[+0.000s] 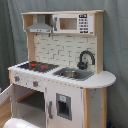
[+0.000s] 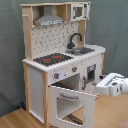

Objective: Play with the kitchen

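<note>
Standing centre frame in both exterior views, the kitchen (image 2: 62, 60) fills most of the scene, upright against a grey backdrop. Oven door (image 2: 70, 105) hangs swung open at 6 o'clock in the second exterior view. White arm with its gripper (image 2: 114, 84) sits at 4 o'clock there, near the front panel, apart from it. Cannot tell how wide the claw is, but it has hold of nothing. Stovetop (image 1: 36, 65) at 9 o'clock of the sink (image 1: 72, 74); faucet (image 1: 85, 59) behind. Judged step: between contacts, door open. Next move likely calls for re-approaching the door edge or the knobs (image 2: 74, 69), squarely
</note>
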`<state>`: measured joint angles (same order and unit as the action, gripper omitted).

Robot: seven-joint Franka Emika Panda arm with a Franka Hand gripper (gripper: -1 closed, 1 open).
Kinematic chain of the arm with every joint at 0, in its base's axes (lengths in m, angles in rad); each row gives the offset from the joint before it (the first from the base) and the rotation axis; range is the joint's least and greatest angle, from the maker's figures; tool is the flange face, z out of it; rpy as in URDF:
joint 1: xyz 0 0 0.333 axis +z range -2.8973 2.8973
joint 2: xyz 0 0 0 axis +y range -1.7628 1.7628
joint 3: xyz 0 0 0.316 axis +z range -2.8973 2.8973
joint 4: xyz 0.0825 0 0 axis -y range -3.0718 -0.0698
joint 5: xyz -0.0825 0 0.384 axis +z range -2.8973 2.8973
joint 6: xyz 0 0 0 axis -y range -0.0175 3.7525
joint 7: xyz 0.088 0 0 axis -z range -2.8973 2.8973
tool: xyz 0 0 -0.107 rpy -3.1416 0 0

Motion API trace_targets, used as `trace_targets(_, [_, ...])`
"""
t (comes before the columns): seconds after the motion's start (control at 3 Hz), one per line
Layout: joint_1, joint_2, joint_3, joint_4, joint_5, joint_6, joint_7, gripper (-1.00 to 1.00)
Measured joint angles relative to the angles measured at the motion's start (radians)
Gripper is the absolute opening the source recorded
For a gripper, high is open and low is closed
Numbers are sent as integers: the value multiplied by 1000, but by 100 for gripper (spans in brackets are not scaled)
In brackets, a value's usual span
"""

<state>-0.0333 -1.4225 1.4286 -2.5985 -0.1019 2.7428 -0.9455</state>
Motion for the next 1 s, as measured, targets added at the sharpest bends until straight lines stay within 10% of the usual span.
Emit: trace_targets(1.0, [135,-130,140,-91,134,-146,55,100])
